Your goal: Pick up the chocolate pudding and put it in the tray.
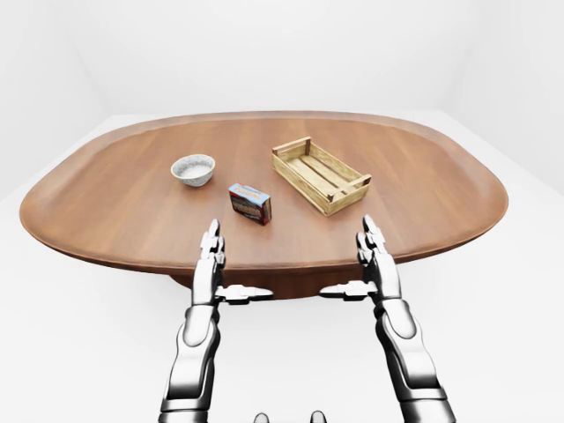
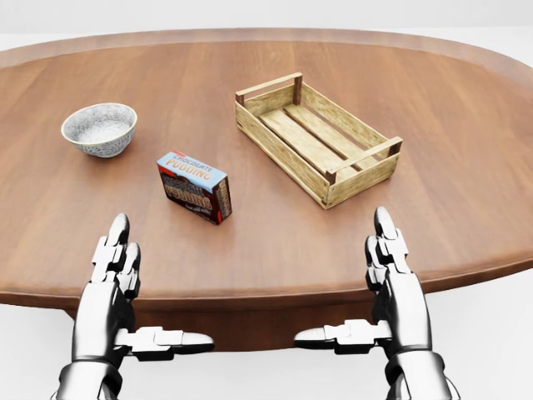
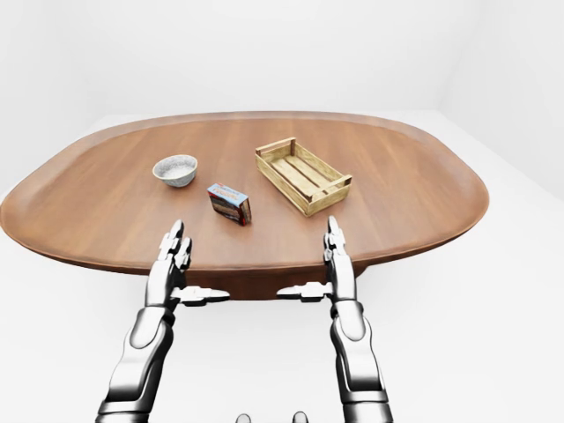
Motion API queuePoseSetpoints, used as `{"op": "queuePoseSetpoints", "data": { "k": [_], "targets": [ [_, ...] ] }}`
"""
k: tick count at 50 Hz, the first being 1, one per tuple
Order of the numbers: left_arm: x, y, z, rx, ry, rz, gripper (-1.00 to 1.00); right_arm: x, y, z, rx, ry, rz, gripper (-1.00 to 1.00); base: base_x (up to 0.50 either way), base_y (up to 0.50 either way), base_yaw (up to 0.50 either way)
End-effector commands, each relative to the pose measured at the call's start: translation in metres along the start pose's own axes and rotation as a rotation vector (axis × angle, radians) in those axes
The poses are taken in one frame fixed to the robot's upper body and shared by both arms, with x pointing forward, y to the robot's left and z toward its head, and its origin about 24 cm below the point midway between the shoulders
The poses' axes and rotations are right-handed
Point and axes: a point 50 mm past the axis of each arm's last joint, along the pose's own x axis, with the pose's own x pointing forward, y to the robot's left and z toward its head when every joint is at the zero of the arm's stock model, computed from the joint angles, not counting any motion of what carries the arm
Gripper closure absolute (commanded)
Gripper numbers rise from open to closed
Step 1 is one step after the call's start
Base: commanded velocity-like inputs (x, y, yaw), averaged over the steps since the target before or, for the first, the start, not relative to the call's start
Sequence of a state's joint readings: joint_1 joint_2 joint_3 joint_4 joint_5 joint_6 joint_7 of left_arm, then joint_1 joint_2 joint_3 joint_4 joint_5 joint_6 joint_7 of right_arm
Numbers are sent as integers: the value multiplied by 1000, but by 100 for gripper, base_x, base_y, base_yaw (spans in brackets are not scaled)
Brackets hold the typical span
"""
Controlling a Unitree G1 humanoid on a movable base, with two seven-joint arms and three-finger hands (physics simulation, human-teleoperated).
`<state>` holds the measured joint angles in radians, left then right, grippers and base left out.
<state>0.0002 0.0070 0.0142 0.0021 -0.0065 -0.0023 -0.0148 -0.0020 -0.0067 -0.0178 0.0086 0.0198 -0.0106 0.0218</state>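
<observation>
Both hands are empty, fingers extended and thumbs splayed inward: left hand (image 2: 117, 287) and right hand (image 2: 391, 287) hover at the table's (image 2: 466, 167) near edge. The chocolate pudding (image 2: 194, 187) box stands inside that edge, between the bowl (image 2: 100, 128) and the tray (image 2: 315, 137), touching neither. I judge the reach not begun. I would advance the left hand, straddle the box's narrow faces, then close.
</observation>
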Motion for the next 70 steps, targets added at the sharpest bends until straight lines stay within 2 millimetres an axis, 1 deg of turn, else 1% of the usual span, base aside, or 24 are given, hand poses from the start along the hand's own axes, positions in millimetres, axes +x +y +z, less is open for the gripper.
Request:
{"op": "queuePoseSetpoints", "data": {
  "k": [1,18,21,23,28,30,33,36,56,70],
  "targets": [
    [0,6,0,1,1,0,-100,1,-7,-1,20,-8,9,-100,0,0,0],
    [0,7,-1,2,1,-1,-100,0,-5,0,-4,-17,15,-100,0,0,0],
    [0,7,0,1,2,-1,-100,-1,-6,4,-1,-27,11,-100,0,0,0],
    [0,7,0,1,2,-1,-100,-4,-6,17,-27,-80,-1,-100,0,0,0],
    [-1,7,-1,1,3,-1,-100,-12,-3,37,-89,-182,-12,-100,0,0,0],
    [-1,7,-1,1,4,0,-100,-16,-4,52,-101,-240,-28,-100,0,0,0],
    [0,7,-1,1,5,0,-100,-23,-2,68,-113,-316,-37,-100,0,0,0],
    [0,7,-1,1,6,0,-100,-24,-2,72,-115,-342,-41,-100,0,0,0],
    [0,7,-1,-1,8,3,-100,-31,0,84,-132,-411,-39,-100,0,0,0],
    [0,7,-2,0,7,2,-100,-31,1,81,-131,-398,-31,-100,0,29,0]
  ]
}}
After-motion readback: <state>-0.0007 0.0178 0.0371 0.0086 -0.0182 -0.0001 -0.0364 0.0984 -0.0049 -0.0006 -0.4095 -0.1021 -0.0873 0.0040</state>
